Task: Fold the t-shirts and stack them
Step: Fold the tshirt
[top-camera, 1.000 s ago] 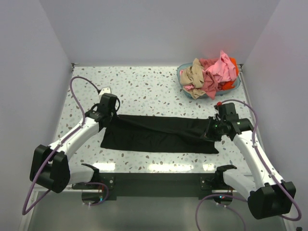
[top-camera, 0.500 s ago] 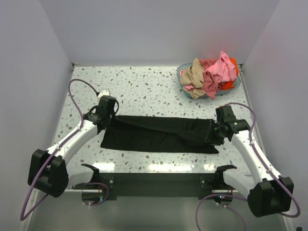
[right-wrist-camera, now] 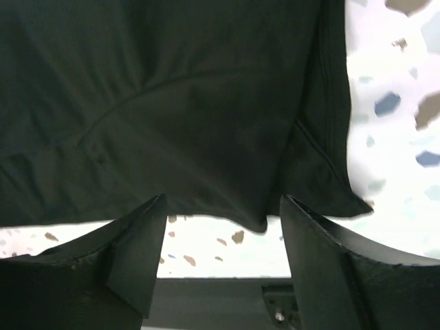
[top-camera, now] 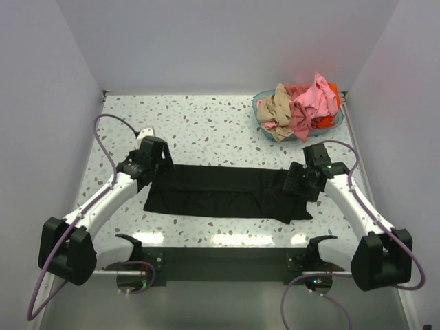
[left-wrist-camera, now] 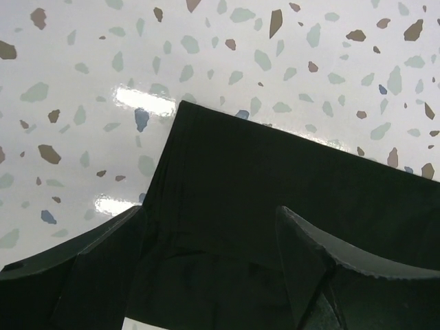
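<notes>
The black t-shirt (top-camera: pixel 227 192) lies flat on the table as a long folded strip running left to right. My left gripper (top-camera: pixel 158 167) hangs over its left end with both fingers spread; in the left wrist view black cloth (left-wrist-camera: pixel 275 179) lies under the left gripper (left-wrist-camera: pixel 213 237), untouched. Over the strip's right end my right gripper (top-camera: pixel 298 185) stands open too. The right wrist view shows the right gripper (right-wrist-camera: pixel 223 206) with the shirt's hem (right-wrist-camera: pixel 206 137) just beyond its tips and nothing between them. Pink (top-camera: pixel 313 100), tan (top-camera: pixel 278 107) and orange-red (top-camera: pixel 333 89) t-shirts sit heaped in the basket.
The teal round basket (top-camera: pixel 259 113) stands at the back right corner, close to the right wall. White walls close in the speckled table (top-camera: pixel 206 127) on three sides. The table's near edge with a dark strip (right-wrist-camera: pixel 206 302) lies just behind the right fingers.
Both grippers were shut on the black shirt's ends a second ago; both have opened and let go. The shirt's raised fold has dropped flat onto the strip.
</notes>
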You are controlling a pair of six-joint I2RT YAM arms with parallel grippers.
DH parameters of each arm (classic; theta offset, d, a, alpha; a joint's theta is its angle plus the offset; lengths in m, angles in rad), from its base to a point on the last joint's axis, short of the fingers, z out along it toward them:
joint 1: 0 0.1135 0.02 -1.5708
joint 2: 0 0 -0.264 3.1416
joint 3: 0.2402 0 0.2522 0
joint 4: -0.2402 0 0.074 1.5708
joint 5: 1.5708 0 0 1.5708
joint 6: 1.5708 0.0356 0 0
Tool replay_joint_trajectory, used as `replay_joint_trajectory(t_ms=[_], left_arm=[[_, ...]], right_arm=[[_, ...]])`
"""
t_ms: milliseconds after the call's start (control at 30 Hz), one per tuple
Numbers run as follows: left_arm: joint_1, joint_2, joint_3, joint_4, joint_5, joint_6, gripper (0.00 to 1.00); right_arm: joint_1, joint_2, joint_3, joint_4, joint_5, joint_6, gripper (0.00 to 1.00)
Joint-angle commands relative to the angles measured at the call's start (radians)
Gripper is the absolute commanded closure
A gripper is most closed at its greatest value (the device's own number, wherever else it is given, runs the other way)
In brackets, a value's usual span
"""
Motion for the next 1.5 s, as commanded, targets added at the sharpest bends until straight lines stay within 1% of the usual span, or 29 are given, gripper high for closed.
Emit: replay_joint_trajectory(t_ms=[0, 133, 233, 367, 433, 567, 800, 933, 967, 1033, 1067, 1167, 1200, 1267, 1300, 1367, 1400, 1467], left_arm=[[-0.003, 0.046, 0.026, 0.076, 0.057, 0.009, 0.19], [-0.003, 0.083, -0.01, 0.169, 0.111, 0.009, 0.11], [-0.004, 0.121, -0.025, 0.211, 0.142, 0.012, 0.08], [-0.004, 0.169, -0.06, 0.281, 0.183, 0.009, 0.04], [-0.004, 0.206, -0.069, 0.301, 0.2, 0.006, 0.03], [-0.007, 0.258, -0.088, 0.338, 0.203, 0.001, 0.02], [-0.009, 0.284, -0.129, 0.377, 0.177, 0.009, 0.02], [-0.009, 0.293, -0.142, 0.378, 0.167, 0.012, 0.02], [-0.009, 0.293, -0.143, 0.378, 0.165, 0.012, 0.02], [-0.009, 0.295, -0.148, 0.378, 0.16, 0.014, 0.02], [-0.009, 0.293, -0.149, 0.375, 0.157, 0.014, 0.01], [-0.009, 0.293, -0.155, 0.375, 0.147, 0.02, 0.01], [-0.009, 0.293, -0.158, 0.374, 0.139, 0.02, 0.01], [-0.009, 0.298, -0.163, 0.374, 0.131, 0.023, 0.01], [-0.009, 0.299, -0.168, 0.374, 0.127, 0.023, 0.01], [-0.009, 0.307, -0.174, 0.377, 0.121, 0.023, 0.01], [-0.009, 0.31, -0.175, 0.377, 0.113, 0.024, 0.01], [-0.009, 0.315, -0.18, 0.377, 0.104, 0.026, 0.0]], right_arm=[[-0.002, 0.087, -0.002, 0.141, 0.0, 0.03, 0.32], [-0.013, 0.157, 0.006, 0.183, 0.037, 0.029, 0.35], [-0.028, 0.165, 0.01, 0.183, 0.058, 0.018, 0.36], [-0.09, 0.16, -0.002, 0.194, 0.075, 0.006, 0.36], [-0.099, 0.168, -0.001, 0.204, 0.081, 0.0, 0.36], [-0.116, 0.232, 0.022, 0.223, 0.09, -0.011, 0.36], [-0.139, 0.316, 0.042, 0.272, 0.087, -0.017, 0.41], [-0.147, 0.347, 0.049, 0.304, 0.075, -0.016, 0.48], [-0.147, 0.353, 0.05, 0.309, 0.074, -0.016, 0.53], [-0.15, 0.367, 0.059, 0.316, 0.074, -0.017, 0.6], [-0.151, 0.37, 0.061, 0.316, 0.075, -0.019, 0.67], [-0.156, 0.373, 0.068, 0.315, 0.086, -0.023, 0.81], [-0.157, 0.375, 0.072, 0.313, 0.086, -0.028, 0.89], [-0.162, 0.382, 0.081, 0.312, 0.086, -0.033, 0.95], [-0.162, 0.384, 0.084, 0.309, 0.084, -0.037, 1.0], [-0.16, 0.387, 0.093, 0.303, 0.087, -0.046, 1.0], [-0.188, 0.385, 0.099, 0.298, 0.089, -0.049, 1.0], [-0.199, 0.379, 0.111, 0.284, 0.103, -0.059, 1.0]])
